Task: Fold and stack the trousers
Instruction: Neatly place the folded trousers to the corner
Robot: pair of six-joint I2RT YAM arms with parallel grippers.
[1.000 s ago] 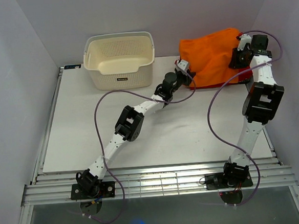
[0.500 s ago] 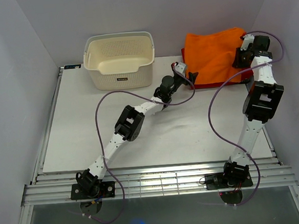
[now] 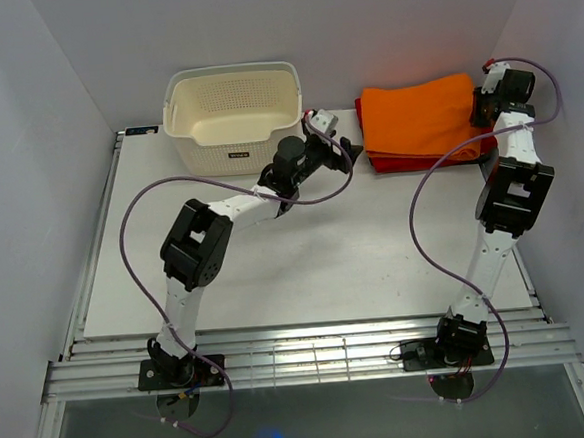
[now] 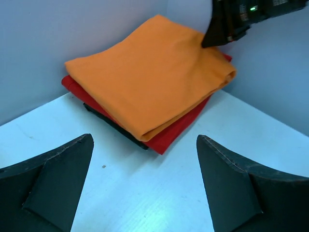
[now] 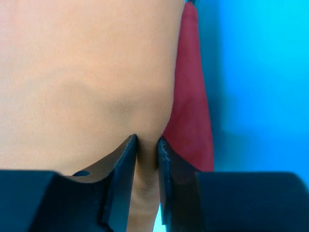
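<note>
Orange trousers (image 3: 415, 110) lie folded flat at the upper right of the top view, atop a red folded cloth (image 4: 178, 130) in the corner of the smooth white table (image 3: 325, 257); pale matte walls (image 3: 54, 115) enclose it; a cream perforated basket (image 3: 232, 155) stands upper centre-left; the left gripper (image 4: 145, 183) gapes wide, empty; the right gripper (image 5: 146, 145) pinches the soft trouser edge.
</note>
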